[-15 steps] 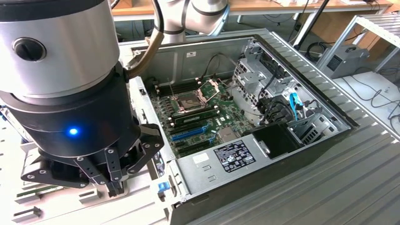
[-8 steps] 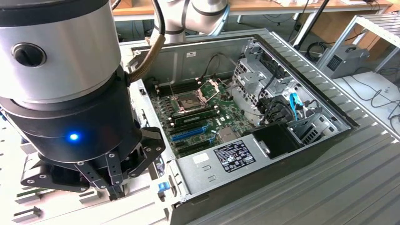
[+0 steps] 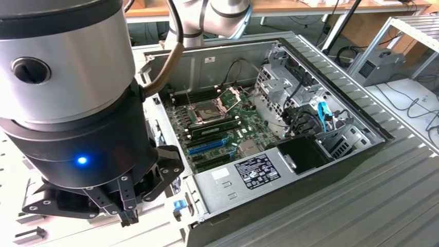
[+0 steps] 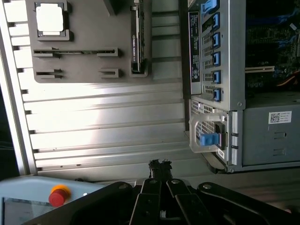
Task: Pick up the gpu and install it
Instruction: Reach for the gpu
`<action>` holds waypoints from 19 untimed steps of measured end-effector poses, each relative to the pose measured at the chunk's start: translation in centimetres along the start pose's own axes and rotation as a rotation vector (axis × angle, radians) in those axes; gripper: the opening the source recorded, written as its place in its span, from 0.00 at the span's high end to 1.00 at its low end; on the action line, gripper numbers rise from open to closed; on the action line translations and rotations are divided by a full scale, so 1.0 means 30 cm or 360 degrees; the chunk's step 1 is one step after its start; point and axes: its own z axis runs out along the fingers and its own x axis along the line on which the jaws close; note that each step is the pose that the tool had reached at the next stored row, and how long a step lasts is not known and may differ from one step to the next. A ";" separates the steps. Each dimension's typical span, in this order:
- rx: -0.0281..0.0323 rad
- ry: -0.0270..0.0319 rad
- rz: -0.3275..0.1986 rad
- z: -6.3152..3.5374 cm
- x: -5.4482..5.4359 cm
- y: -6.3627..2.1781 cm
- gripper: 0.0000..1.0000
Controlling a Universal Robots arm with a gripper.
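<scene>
You had a ribbed aluminium table (image 3: 384,200) under the work, with bright light glaring across its slats (image 4: 103,101). Beyond the table stood a wooden bench (image 3: 309,6), and beside the table a grey box unit (image 3: 377,64) and loose cables (image 3: 415,105).

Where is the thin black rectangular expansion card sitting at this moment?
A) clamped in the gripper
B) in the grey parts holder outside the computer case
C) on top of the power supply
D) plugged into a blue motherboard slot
B: the gpu stands on edge in the grey parts holder, apart from the open computer case, while the gripper is shut with nothing in it.
</scene>
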 end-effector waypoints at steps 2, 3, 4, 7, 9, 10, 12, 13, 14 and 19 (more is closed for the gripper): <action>0.00015 -0.00001 0.0000 0.001 0.000 -0.005 0.89; 0.00024 -0.00001 0.0000 0.001 -0.001 -0.007 0.89; 0.00031 -0.00002 0.0000 0.001 -0.001 -0.010 0.89; 0.00057 -0.00003 0.0000 0.002 -0.001 -0.018 0.89; 0.00071 -0.00005 0.0000 0.003 -0.002 -0.023 0.89; 0.00082 -0.00006 0.0000 0.003 -0.002 -0.026 0.89; 0.00100 -0.00008 0.0000 0.004 -0.002 -0.032 0.89; 0.00107 -0.00008 0.0000 0.004 -0.002 -0.035 0.89; 0.00115 -0.00008 0.0000 0.004 -0.003 -0.037 0.89; 0.00151 -0.00010 0.0000 0.006 -0.003 -0.048 0.89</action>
